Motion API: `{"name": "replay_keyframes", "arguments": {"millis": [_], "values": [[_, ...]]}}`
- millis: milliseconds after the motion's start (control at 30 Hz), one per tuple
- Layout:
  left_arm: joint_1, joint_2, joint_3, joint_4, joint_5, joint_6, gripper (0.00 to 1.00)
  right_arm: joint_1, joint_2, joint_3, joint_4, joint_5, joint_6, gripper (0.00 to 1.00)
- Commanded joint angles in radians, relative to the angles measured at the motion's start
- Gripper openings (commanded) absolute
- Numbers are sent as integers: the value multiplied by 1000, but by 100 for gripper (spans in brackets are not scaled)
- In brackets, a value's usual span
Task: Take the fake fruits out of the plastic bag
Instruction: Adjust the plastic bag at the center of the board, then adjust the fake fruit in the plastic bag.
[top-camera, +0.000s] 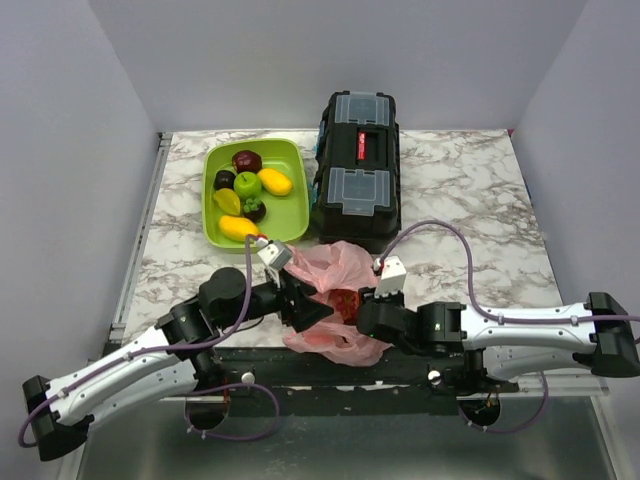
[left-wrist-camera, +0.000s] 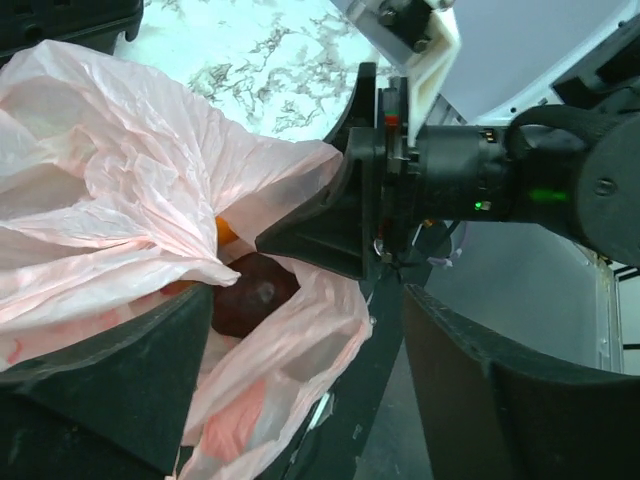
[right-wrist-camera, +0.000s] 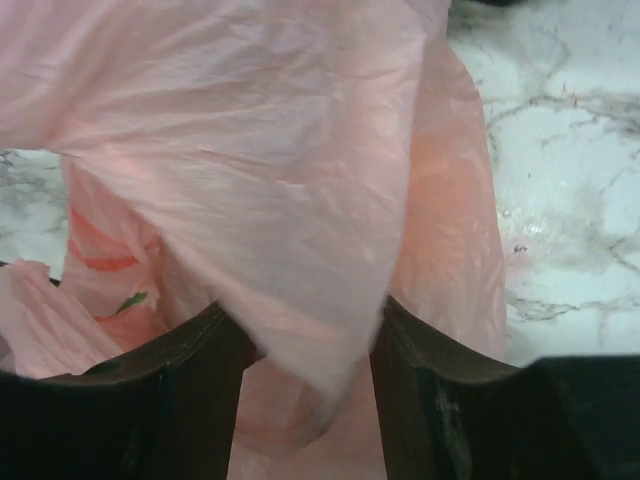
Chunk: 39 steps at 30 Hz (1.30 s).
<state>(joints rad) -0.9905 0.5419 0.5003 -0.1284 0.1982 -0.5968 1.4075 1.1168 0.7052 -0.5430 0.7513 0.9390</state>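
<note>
Left gripper (top-camera: 315, 310) wide against plastic bag (top-camera: 335, 262), right gripper (right-wrist-camera: 305, 310) half-open — bag fold between

Overhead camera looks down from high at the near side, taking in the whole table (top-camera: 470, 200). Both wrist cameras are in tight on the plastic bag (right-wrist-camera: 280, 150), which the overhead view shares at the near edge.

A lime-green tray (top-camera: 208, 200) lies on the marble desk (top-camera: 460, 190) toward its far-left corner, holding a dark maroon apple (top-camera: 246, 160), a bright green apple (top-camera: 247, 184) and two yellow oval fruits (top-camera: 274, 181). A black toolbox (top-camera: 358, 165) stands just beside the tray's right edge.
</note>
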Motion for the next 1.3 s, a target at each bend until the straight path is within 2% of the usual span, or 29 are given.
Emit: {"name": "replay_keyframes", "arguments": {"millis": [0, 67, 200, 300, 433, 667, 767, 900, 1000, 1133, 1267], "values": [[1, 128, 62, 13, -10, 39, 70, 3, -25, 102, -96, -9, -53, 57], [9, 193, 75, 25, -25, 33, 63, 4, -43, 131, -106, -45, -103, 60], [66, 297, 56, 113, 14, 12, 58, 3, -125, 190, -115, -141, -164, 63], [155, 343, 29, 213, 61, -50, 55, 3, -202, 162, 46, -329, -291, 66], [253, 430, 30, 322, 170, -101, 51, 4, -200, 94, 235, -484, -333, 58], [272, 519, 69, 313, 169, -72, 49, 3, -15, 67, 334, -296, -337, 52], [284, 548, 83, 278, 105, -40, 49, 4, 78, 38, 325, -324, -342, 49], [331, 628, 136, 195, 16, 10, 49, 5, 162, -28, 247, -332, -226, 44], [364, 647, 153, 169, 7, 36, 45, 4, 117, -57, 152, -251, -116, 43], [365, 563, 122, 160, 37, 67, 49, 4, -52, -68, 125, -201, -105, 47], [366, 448, 138, 45, 128, 96, 68, 3, -187, -63, 139, -181, -138, 62]]}}
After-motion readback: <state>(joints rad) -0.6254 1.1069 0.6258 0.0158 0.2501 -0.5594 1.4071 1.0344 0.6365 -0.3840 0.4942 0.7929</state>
